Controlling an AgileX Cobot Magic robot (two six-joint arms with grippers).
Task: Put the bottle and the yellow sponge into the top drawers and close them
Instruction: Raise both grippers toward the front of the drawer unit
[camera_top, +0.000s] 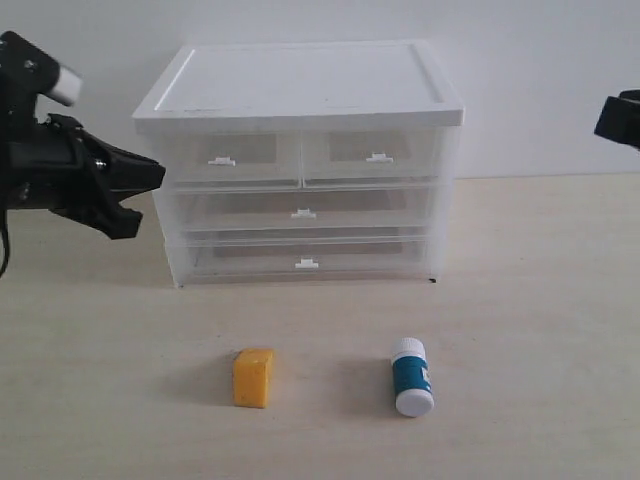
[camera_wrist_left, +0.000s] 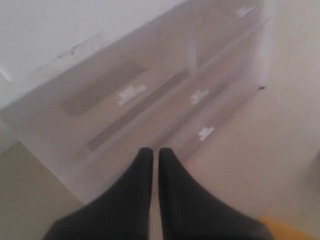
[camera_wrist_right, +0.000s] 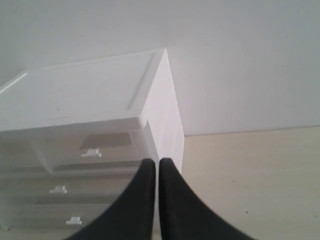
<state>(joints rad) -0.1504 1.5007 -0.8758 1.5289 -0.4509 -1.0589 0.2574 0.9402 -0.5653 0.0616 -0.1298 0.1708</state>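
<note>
The yellow sponge (camera_top: 253, 377) lies on the table in front of the cabinet (camera_top: 300, 85), and a corner of it shows in the left wrist view (camera_wrist_left: 287, 229). To its right lies the bottle (camera_top: 412, 376) on its side, cap toward the cabinet. Both top drawers, left (camera_top: 228, 158) and right (camera_top: 372, 155), are pushed in. My left gripper (camera_top: 158, 176) hovers at the cabinet's left side, level with the drawers; its fingers (camera_wrist_left: 142, 165) are shut on nothing. My right gripper (camera_top: 612, 118) hangs at the far right edge, away from the cabinet, shut and holding nothing (camera_wrist_right: 156, 162).
Two wider drawers (camera_top: 305, 213) (camera_top: 305, 262) sit below the top pair, both pushed in. A white wall stands behind the cabinet. The wooden tabletop (camera_top: 520, 300) stretches in front and to the right.
</note>
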